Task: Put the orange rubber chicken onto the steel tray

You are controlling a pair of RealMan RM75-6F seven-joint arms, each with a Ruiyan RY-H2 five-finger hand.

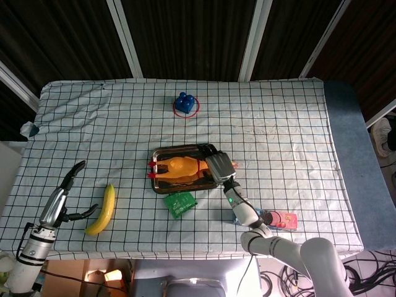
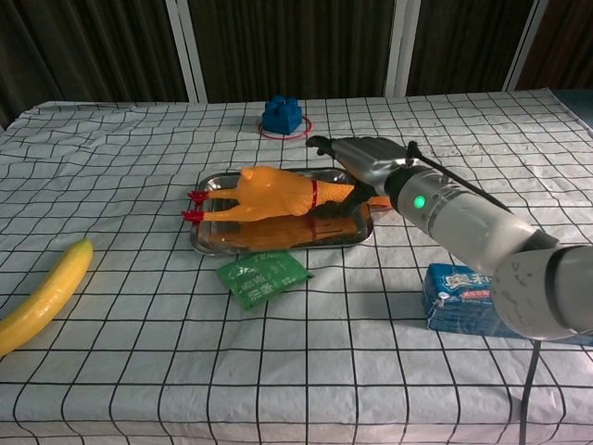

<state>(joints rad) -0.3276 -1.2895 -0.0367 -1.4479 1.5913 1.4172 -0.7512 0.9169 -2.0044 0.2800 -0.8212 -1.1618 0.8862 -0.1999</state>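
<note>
The orange rubber chicken [image 1: 178, 167] [image 2: 275, 194] lies lengthwise on the steel tray [image 1: 183, 148] [image 2: 206, 245], its red feet poking over the left rim. My right hand [image 1: 218, 168] [image 2: 363, 165] is at the tray's right end and still grips the chicken's neck, with fingers above it and dark fingers below. The chicken's head is mostly hidden behind that hand. My left hand [image 1: 60, 202] hovers open at the table's near left, apart from everything and seen only in the head view.
A banana [image 1: 103, 209] [image 2: 42, 295] lies beside my left hand. A green packet [image 1: 179, 204] [image 2: 262, 277] sits just in front of the tray. A cookie box [image 1: 282, 219] [image 2: 461, 299] lies at the front right. A blue block [image 1: 184, 102] [image 2: 282, 115] stands at the back.
</note>
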